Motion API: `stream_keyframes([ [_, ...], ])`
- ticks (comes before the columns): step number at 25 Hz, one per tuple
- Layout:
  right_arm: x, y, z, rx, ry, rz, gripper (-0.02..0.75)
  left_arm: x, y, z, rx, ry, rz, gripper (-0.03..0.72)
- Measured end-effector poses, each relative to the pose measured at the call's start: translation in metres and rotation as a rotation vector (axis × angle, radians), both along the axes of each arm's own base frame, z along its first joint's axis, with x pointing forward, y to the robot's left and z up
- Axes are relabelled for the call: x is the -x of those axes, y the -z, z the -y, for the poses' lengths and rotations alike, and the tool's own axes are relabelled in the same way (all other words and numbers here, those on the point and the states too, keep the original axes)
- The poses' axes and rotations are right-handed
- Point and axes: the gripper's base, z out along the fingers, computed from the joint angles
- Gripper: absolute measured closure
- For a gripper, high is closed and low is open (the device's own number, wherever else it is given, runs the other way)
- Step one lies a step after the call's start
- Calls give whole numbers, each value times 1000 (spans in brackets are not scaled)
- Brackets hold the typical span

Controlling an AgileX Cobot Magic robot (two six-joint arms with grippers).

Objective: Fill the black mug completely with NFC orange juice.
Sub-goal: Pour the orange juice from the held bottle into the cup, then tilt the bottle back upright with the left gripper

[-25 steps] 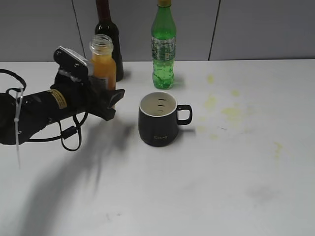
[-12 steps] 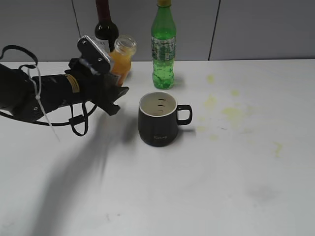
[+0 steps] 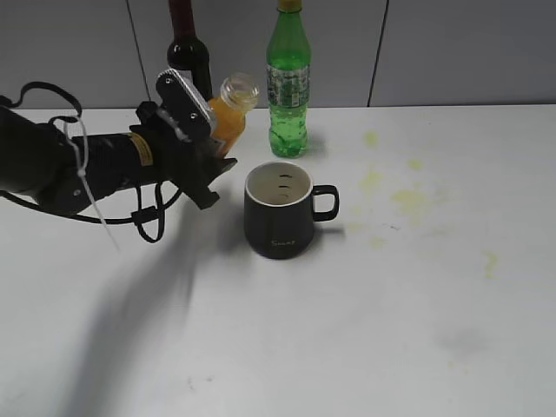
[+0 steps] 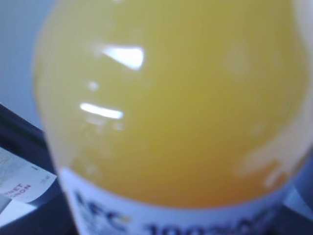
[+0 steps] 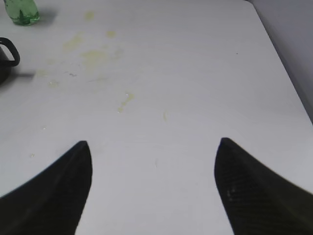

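Right now the big white table (image 3: 365,330) holds everything, and it has old yellow stains on its right side. Over its left part reaches the left arm, and the left gripper (image 3: 211,165) is closed around the small clear bottle (image 3: 228,117) of NFC orange juice (image 4: 171,103), holding it by its lower half, up in the air. The bottle leans with its open mouth pointing toward the black mug (image 3: 278,211), but the mouth is not over the mug yet and no juice is coming out. In the left wrist view the bottle fills almost the whole picture, cloudy orange with a white label at the bottom. It looks light and stiff but smooth, so it could slip, and a firm hold low on the body seems best. The juice will slosh, so a slow tip is safer. The mug stands near the middle of the table, just right of the gripper, with its handle to the right; it looks heavy enough to stay put. Behind stand a green soda bottle (image 3: 288,82) and a dark wine bottle (image 3: 187,52), the wine bottle close behind the arm, so a swing back could bump it. The right gripper (image 5: 154,196) hangs wide open over bare table, holding nothing.
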Motion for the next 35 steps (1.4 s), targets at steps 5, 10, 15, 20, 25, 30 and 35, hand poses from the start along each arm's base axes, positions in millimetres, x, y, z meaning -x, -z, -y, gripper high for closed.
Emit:
stream_keyframes([
  [5, 0, 0, 0, 0, 0, 0, 146, -1, 3, 0, -55, 21, 17, 223],
  [10, 0, 0, 0, 0, 0, 0, 146, -1, 4, -1, -112, 46, 46, 223],
  [15, 0, 0, 0, 0, 0, 0, 146, -7, 10, 0, -149, 47, 63, 223],
  [20, 0, 0, 0, 0, 0, 0, 146, -11, 15, 2, -165, 55, 69, 223],
  [25, 0, 0, 0, 0, 0, 0, 146, -12, 15, 2, -184, 66, 81, 223],
  [30, 0, 0, 0, 0, 0, 0, 146, -12, 16, 2, -222, 86, 102, 223],
  [35, 0, 0, 0, 0, 0, 0, 146, -14, 15, 0, -268, 71, 141, 223],
])
